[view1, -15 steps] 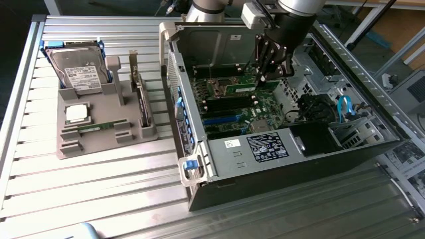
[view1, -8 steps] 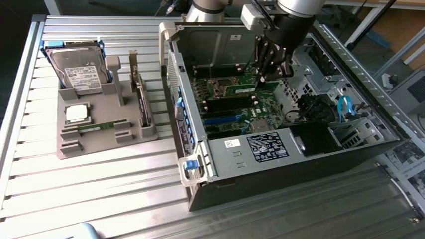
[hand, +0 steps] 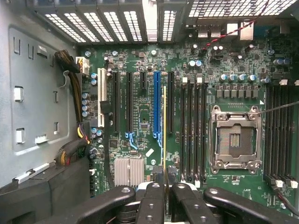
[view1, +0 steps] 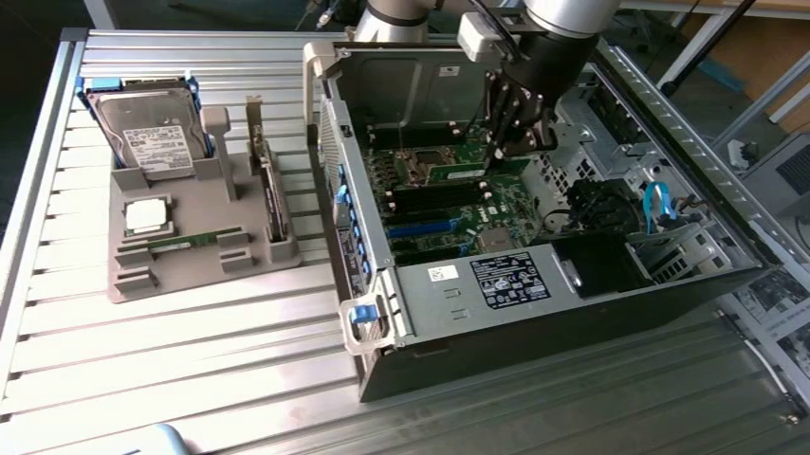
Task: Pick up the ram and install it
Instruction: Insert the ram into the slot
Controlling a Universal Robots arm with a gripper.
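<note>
The ram (hand: 164,126) is a thin green stick that the wrist view sees edge-on, as a narrow line running out from between the fingertips. My gripper (hand: 165,186) is shut on it. In the exterior view the gripper (view1: 517,152) reaches down into the open computer case (view1: 418,284), and the ram (view1: 458,172) lies level just above the motherboard (view1: 443,227). Black memory slots (hand: 194,130) run alongside the held stick, next to the processor socket (hand: 235,140). Whether the stick touches a slot I cannot tell.
A grey holder (view1: 127,280) at the exterior view's left carries a hard drive (view1: 152,133), a silver processor chip (view1: 148,216), an identical green stick (view1: 193,242) and an upright expansion card (view1: 268,185). Case walls, cables (view1: 658,204) and a black box (view1: 601,261) crowd the gripper.
</note>
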